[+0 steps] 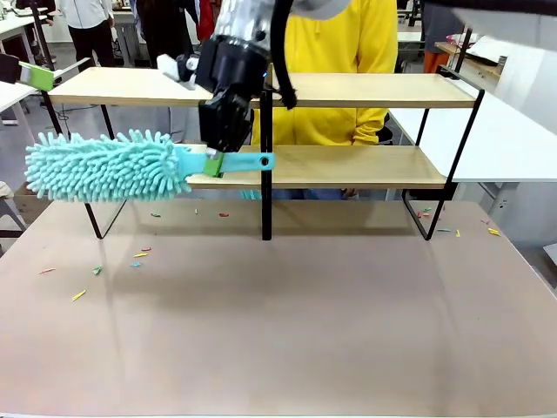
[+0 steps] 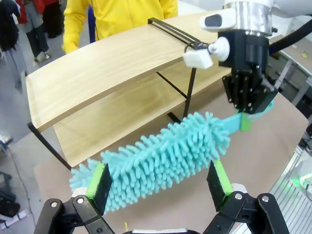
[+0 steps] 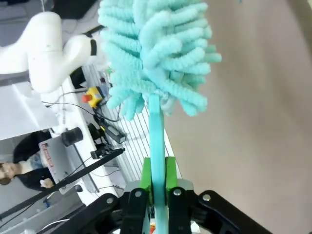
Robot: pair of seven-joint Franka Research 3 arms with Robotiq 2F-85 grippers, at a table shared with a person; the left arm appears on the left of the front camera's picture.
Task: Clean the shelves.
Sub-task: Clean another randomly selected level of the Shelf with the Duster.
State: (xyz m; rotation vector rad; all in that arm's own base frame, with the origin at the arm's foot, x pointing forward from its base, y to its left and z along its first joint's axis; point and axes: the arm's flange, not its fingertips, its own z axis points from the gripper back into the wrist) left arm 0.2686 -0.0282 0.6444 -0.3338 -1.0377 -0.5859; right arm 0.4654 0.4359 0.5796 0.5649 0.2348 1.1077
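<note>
Scraps litter the surface; my right pincer, clamped on the duster, should probably sweep level along the shelves.

No legible text — anywhere.

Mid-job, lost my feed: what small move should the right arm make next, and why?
Probably sweep the duster right, along the lower board of the shelves: the right hand grips its handle, but the fluffy head hangs off the rack's left end.
</note>
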